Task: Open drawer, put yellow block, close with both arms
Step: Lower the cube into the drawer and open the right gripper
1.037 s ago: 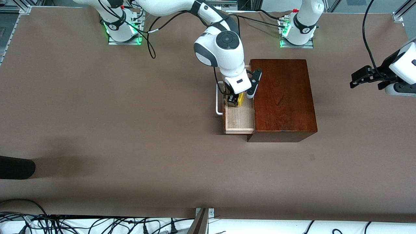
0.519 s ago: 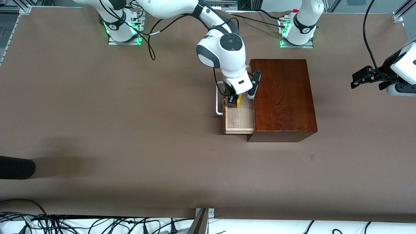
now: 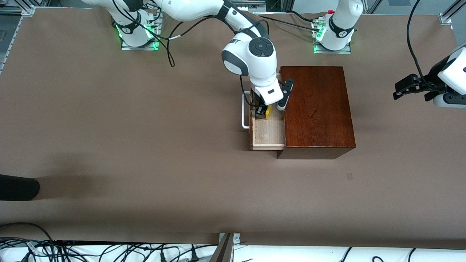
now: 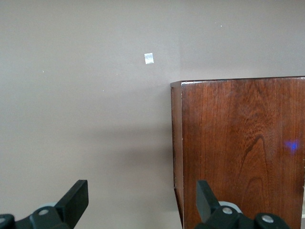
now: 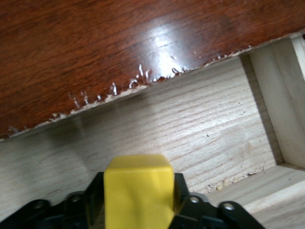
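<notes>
The dark reddish-brown box (image 3: 316, 105) stands mid-table with its drawer (image 3: 267, 136) pulled out toward the right arm's end; the pale wood floor and the white handle (image 3: 244, 117) show. My right gripper (image 3: 263, 112) reaches down into the drawer, and the yellow block (image 3: 268, 113) sits between its fingers. In the right wrist view the yellow block (image 5: 138, 186) fills the space between the black fingers (image 5: 183, 198) just above the drawer floor (image 5: 190, 129), with no gap visible. My left gripper (image 3: 398, 91) hangs open over the table at the left arm's end. The left gripper (image 4: 141, 205) holds nothing, and a corner of the box (image 4: 238, 152) shows.
A dark rounded object (image 3: 18, 187) lies at the table's edge toward the right arm's end. A small tape mark (image 3: 349, 176) sits on the table nearer the camera than the box. Cables run along the table's front edge.
The right gripper has sunk a little lower into the drawer with the yellow block and hardly shifted sideways. The left arm has hardly moved.
</notes>
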Motion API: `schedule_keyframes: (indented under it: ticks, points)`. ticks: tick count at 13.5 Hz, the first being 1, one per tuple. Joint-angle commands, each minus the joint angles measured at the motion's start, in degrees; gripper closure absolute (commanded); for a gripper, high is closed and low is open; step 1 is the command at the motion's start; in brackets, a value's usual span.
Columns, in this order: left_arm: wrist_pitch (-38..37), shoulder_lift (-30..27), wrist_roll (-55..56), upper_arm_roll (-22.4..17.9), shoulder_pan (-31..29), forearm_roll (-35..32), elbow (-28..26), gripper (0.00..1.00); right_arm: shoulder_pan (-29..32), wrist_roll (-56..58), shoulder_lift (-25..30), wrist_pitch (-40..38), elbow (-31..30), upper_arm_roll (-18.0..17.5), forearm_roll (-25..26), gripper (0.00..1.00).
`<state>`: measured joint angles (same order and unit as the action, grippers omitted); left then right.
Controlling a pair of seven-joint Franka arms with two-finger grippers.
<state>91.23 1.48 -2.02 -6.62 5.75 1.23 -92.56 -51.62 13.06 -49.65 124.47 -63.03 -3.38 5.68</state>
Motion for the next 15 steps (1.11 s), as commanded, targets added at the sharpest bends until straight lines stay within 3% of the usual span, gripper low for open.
schedule_keyframes:
  ticks: [1,12,15]
  points:
    - [-0.3,1.1,-1.4,0.0,-0.7,1.4,2.0,0.0,-0.4,-1.3,0.3,-1.7,0.7,0.4,0.8,0.02]
    - [-0.3,1.2,-1.4,-0.1,-0.7,1.4,3.1,0.0,0.6,-0.8,6.0,-18.1,4.9,0.1,0.0,0.01]
    - [-0.3,1.2,-1.4,-0.1,-0.7,1.4,3.1,0.0,5.1,-0.8,8.2,-19.5,4.8,0.0,-2.1,0.0]
